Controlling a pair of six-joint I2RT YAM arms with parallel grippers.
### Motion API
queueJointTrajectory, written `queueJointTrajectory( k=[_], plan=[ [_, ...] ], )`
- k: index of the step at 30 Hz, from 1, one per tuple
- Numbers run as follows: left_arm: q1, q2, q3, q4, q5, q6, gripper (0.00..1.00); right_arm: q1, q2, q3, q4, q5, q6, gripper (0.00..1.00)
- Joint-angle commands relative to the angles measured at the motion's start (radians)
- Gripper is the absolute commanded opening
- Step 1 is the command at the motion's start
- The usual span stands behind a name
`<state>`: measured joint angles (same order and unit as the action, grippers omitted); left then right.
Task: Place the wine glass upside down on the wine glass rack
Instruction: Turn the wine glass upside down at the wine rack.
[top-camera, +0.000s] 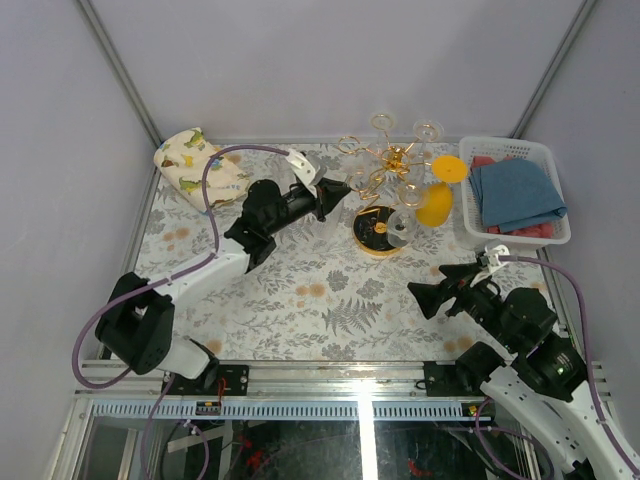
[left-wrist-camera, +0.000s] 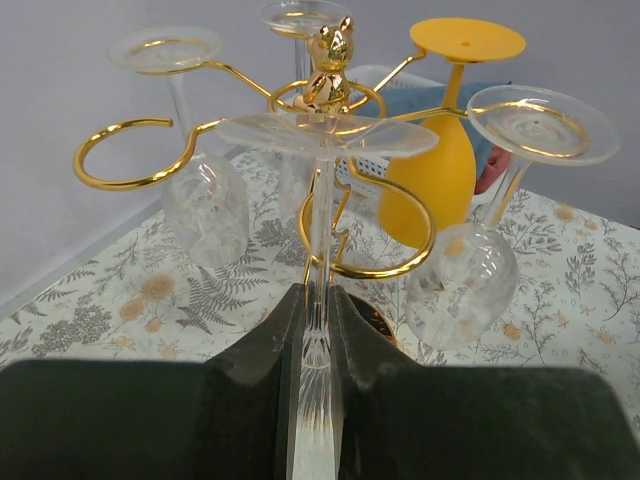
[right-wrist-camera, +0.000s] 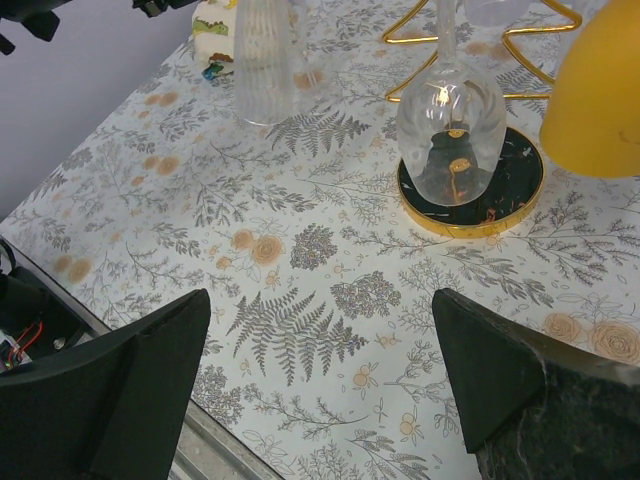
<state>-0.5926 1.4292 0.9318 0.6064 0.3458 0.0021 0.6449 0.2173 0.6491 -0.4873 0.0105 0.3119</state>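
My left gripper (top-camera: 337, 196) (left-wrist-camera: 318, 292) is shut on the stem of a clear ribbed wine glass (left-wrist-camera: 320, 215), held upside down with its round foot level with the arms of the gold rack (top-camera: 393, 160) (left-wrist-camera: 330, 62). The stem stands at the edge of one gold loop; I cannot tell whether it is inside. The glass's bowl (right-wrist-camera: 265, 60) hangs above the table. Three clear glasses (left-wrist-camera: 205, 205) (left-wrist-camera: 462, 285) and a yellow one (top-camera: 437, 203) (left-wrist-camera: 440, 190) hang from the rack over its black base (top-camera: 372, 240) (right-wrist-camera: 480, 225). My right gripper (top-camera: 432, 290) (right-wrist-camera: 320, 340) is open and empty, well above the table.
A white basket (top-camera: 500, 147) holding blue and red cloths stands at the back right, close to the rack. A folded patterned cloth (top-camera: 195, 165) lies at the back left. Grey walls close in the table on three sides.
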Motion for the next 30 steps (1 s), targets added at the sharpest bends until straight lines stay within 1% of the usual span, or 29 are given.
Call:
queueJointTrajectory(
  k=[1,7,12,21,26,30],
  plan=[
    [0.011,0.041,0.059,0.063,0.077,0.016,0.0,-0.005,0.021,0.009,0.039,-0.045,-0.023,0.99],
    [0.011,0.072,0.068,0.085,0.121,0.006,0.0,-0.005,0.028,0.011,0.036,-0.055,-0.025,0.99],
    [0.01,0.096,0.093,0.067,0.149,0.01,0.0,-0.005,0.03,0.011,0.036,-0.059,-0.026,0.99],
    [0.017,0.111,0.123,0.059,0.083,-0.021,0.0,-0.005,0.037,0.005,0.041,-0.066,-0.025,0.99],
    [0.021,0.125,0.15,0.008,0.081,-0.014,0.0,-0.005,0.04,0.006,0.041,-0.07,-0.024,0.99],
    [0.024,0.103,0.137,-0.042,0.075,-0.01,0.0,-0.005,0.034,0.015,0.046,-0.059,-0.028,0.99]
  ],
)
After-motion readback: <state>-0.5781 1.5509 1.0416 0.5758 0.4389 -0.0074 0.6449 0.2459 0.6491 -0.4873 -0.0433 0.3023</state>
